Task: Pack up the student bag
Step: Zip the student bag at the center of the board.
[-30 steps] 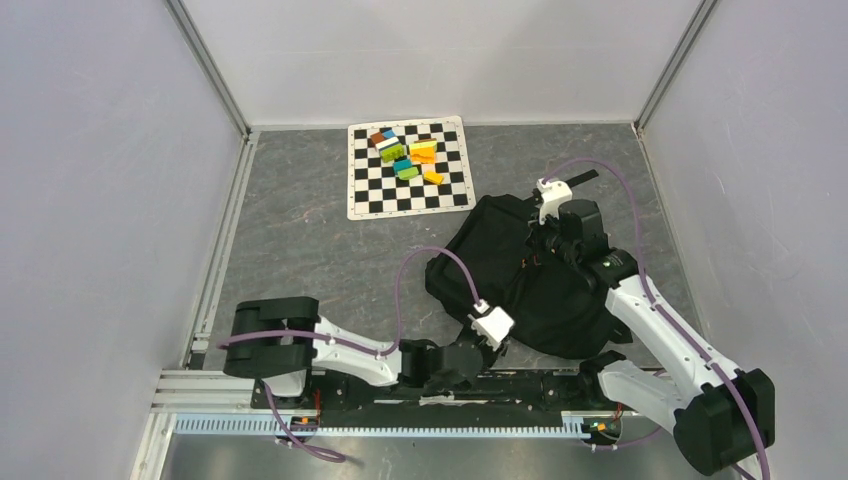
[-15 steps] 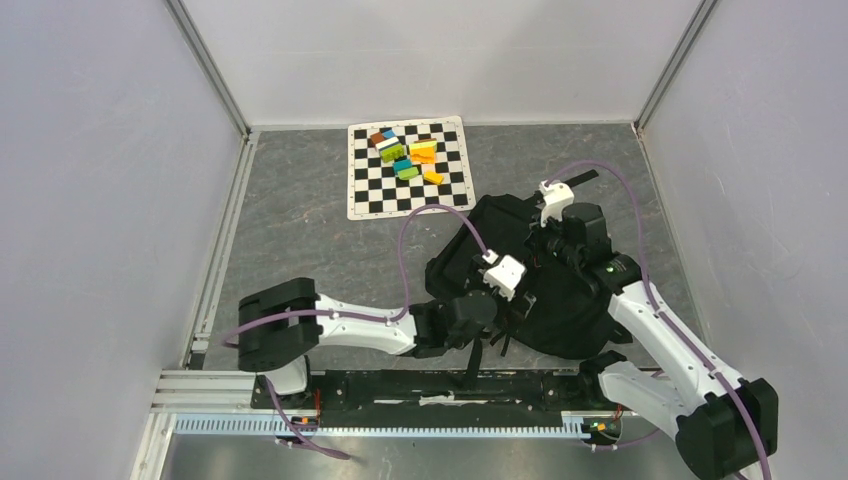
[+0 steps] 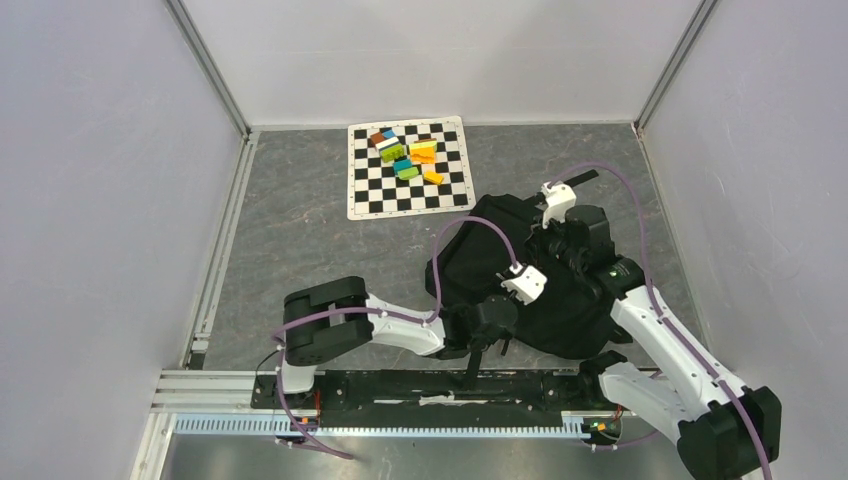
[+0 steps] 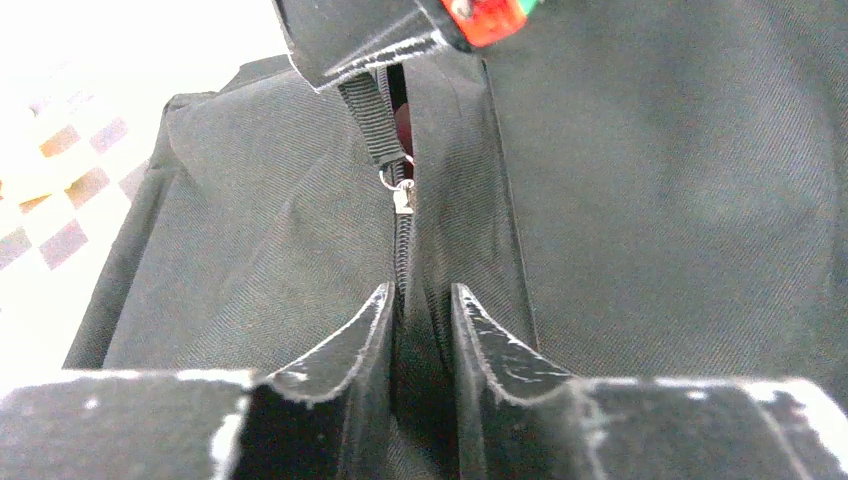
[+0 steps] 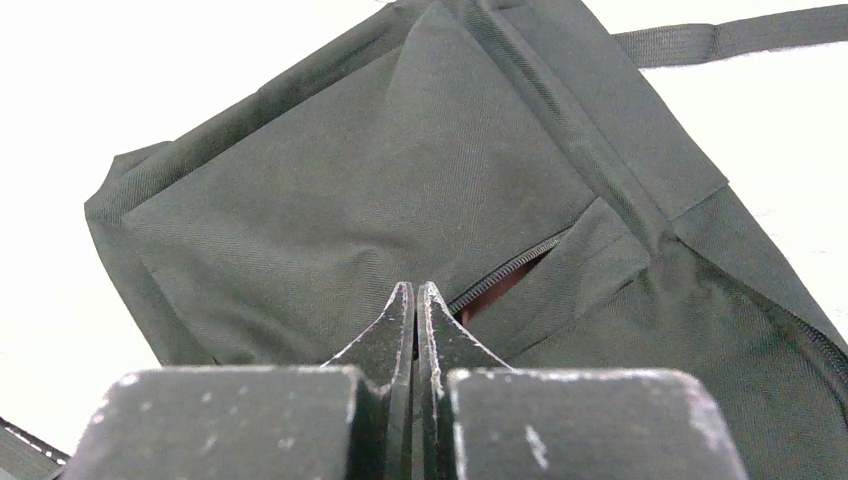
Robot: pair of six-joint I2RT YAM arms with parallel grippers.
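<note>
Left wrist: left tool (image 4: 420, 305) narrow, astride the bag (image 3: 520, 275) zip below the puller (image 4: 403, 196); bag lies right-centre on counter (image 3: 300, 230). Right tool (image 5: 415, 305) pinched on fabric. Anchor bag, slide along zip line.

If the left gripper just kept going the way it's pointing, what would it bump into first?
Probably the zip pull on the bag, straight ahead of the left gripper along the zip line. The right gripper's fingers sit just beyond it. Depth is hard to judge.
</note>
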